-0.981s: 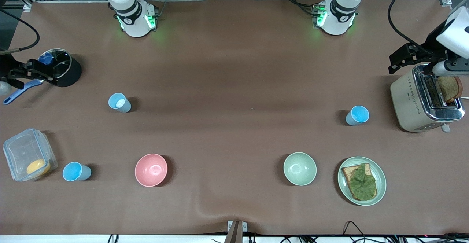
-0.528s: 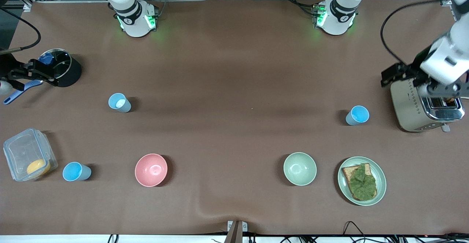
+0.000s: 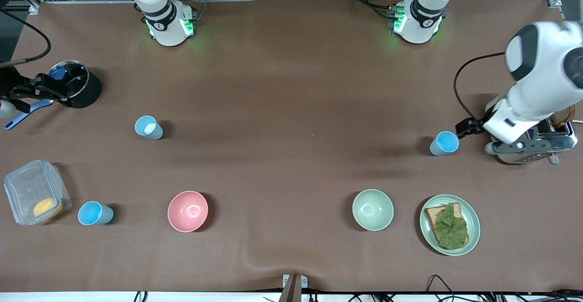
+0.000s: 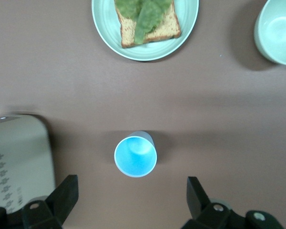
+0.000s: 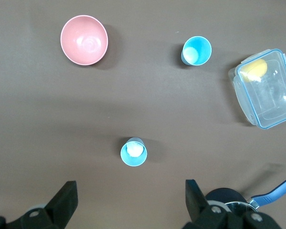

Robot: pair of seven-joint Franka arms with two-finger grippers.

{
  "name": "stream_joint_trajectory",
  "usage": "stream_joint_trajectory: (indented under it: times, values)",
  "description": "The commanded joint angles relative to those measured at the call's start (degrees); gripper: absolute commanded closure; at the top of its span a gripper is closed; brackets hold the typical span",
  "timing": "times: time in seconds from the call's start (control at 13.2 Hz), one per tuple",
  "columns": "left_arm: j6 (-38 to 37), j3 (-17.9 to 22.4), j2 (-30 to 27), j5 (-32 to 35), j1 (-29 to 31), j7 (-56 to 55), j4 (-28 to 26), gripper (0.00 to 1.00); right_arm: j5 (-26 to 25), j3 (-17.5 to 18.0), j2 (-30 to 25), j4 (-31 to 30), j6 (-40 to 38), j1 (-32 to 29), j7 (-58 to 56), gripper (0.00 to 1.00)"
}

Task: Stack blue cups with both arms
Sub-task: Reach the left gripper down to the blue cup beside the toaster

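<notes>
Three blue cups stand upright on the brown table. A pale blue cup (image 3: 148, 127) (image 5: 133, 151) and a sky-blue cup (image 3: 94, 213) (image 5: 196, 50) are toward the right arm's end. Another sky-blue cup (image 3: 444, 143) (image 4: 135, 156) is toward the left arm's end, beside the toaster. My left gripper (image 3: 467, 127) (image 4: 132, 198) hangs open in the air just beside that cup, with nothing between its fingers (image 4: 66, 194). My right gripper (image 3: 34, 91) (image 5: 131, 198) waits open by the black pot, high above the pale blue cup's area, holding nothing.
A toaster (image 3: 530, 145) (image 4: 19, 157) with bread stands under the left arm. Nearer the front camera are a plate (image 3: 473, 222) with bread and lettuce, a pale green bowl (image 3: 372, 209), a pink bowl (image 3: 187, 211) and a clear container (image 3: 34, 195). A black pot (image 3: 84, 92) with a blue handle sits by the right gripper.
The left arm has swung from above the toaster toward the sky-blue cup beside it, staying open. The right arm and all the cups have not moved.
</notes>
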Motion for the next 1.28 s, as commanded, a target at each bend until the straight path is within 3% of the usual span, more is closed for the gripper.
stream_joint_trajectory:
  times: [0.0, 0.38, 1.21]
  values:
    - [6.7, -0.2, 0.0, 1.4, 1.1, 0.6, -5.6, 0.0, -0.2, 0.2, -1.1, -0.5, 0.0, 0.2, 0.3, 0.0]
    - [16.1, -0.3, 2.6, 1.5, 2.8, 0.7, -10.9, 0.0, -0.3, 0.2, -1.0, -0.5, 0.0, -0.1, 0.3, 0.0]
    - [18.2, -0.5, 6.7, 1.5, 6.0, 0.8, -12.6, 0.0, -0.4, 0.2, -1.0, -0.5, 0.0, -0.1, 0.2, 0.0]
